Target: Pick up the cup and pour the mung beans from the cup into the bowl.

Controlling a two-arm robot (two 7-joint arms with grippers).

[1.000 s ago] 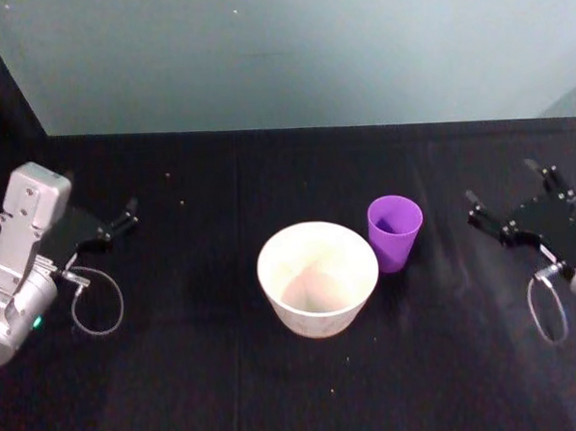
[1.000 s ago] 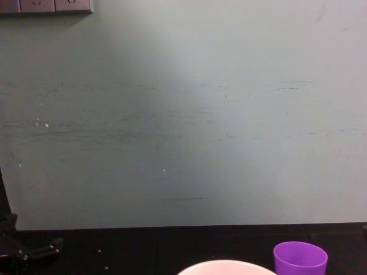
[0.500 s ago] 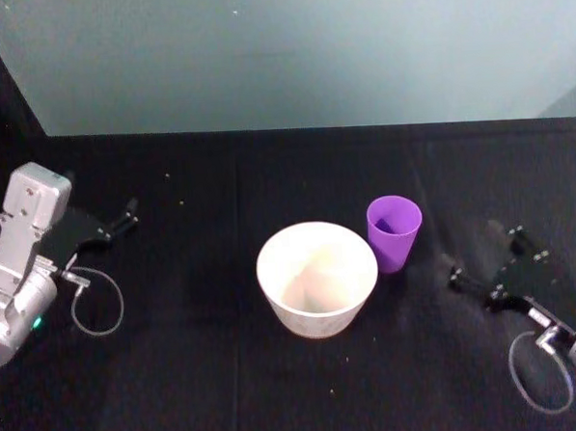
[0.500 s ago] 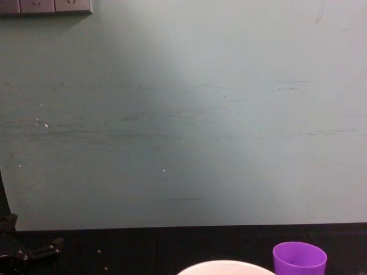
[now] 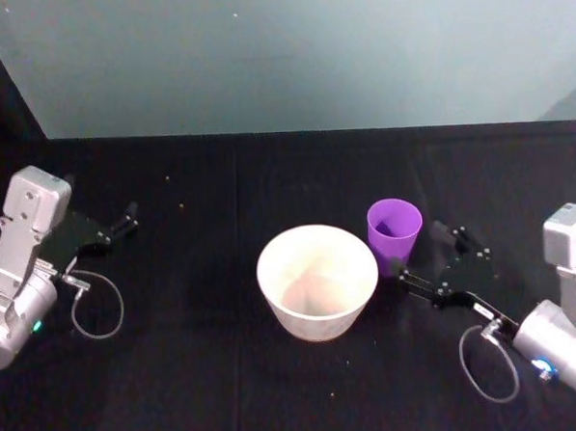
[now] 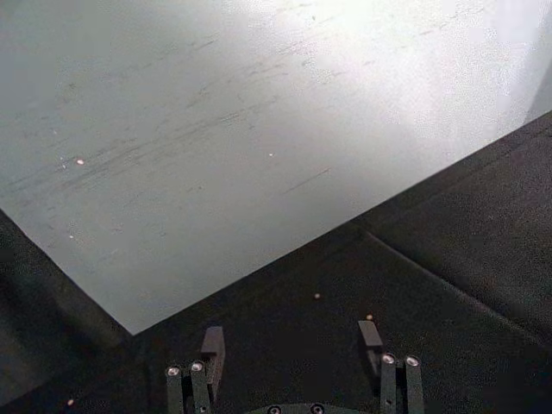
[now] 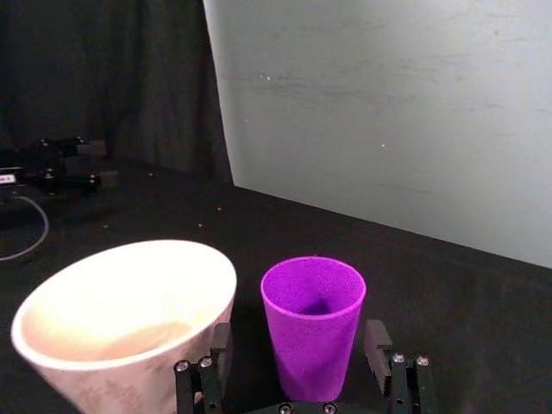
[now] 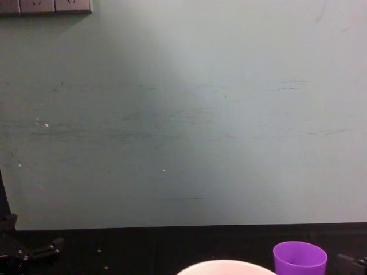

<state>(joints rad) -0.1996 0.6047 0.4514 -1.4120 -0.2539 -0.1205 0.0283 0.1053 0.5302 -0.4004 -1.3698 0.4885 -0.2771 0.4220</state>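
Note:
The purple cup [image 5: 395, 233] stands upright on the black table just right of the pale bowl [image 5: 317, 280]. My right gripper [image 5: 423, 255] is open right beside the cup, its fingers reaching toward the cup's lower half from the right. In the right wrist view the cup [image 7: 314, 323] stands between the two spread fingers [image 7: 221, 343], with the bowl [image 7: 125, 319] beside it. The cup's contents look dark and cannot be made out. My left gripper [image 5: 124, 220] rests open at the table's far left. In the chest view the cup [image 8: 300, 259] and the bowl's rim [image 8: 223, 267] sit at the bottom edge.
A pale green wall [image 5: 289, 51] closes the back of the table. A few loose beans [image 5: 181, 206] lie scattered on the black cloth. Cable loops hang by the left wrist [image 5: 97, 303] and the right wrist [image 5: 489, 364].
My right arm swung in from the table's right edge, toward the near side and then left up to the cup. The left arm, cup and bowl stayed put.

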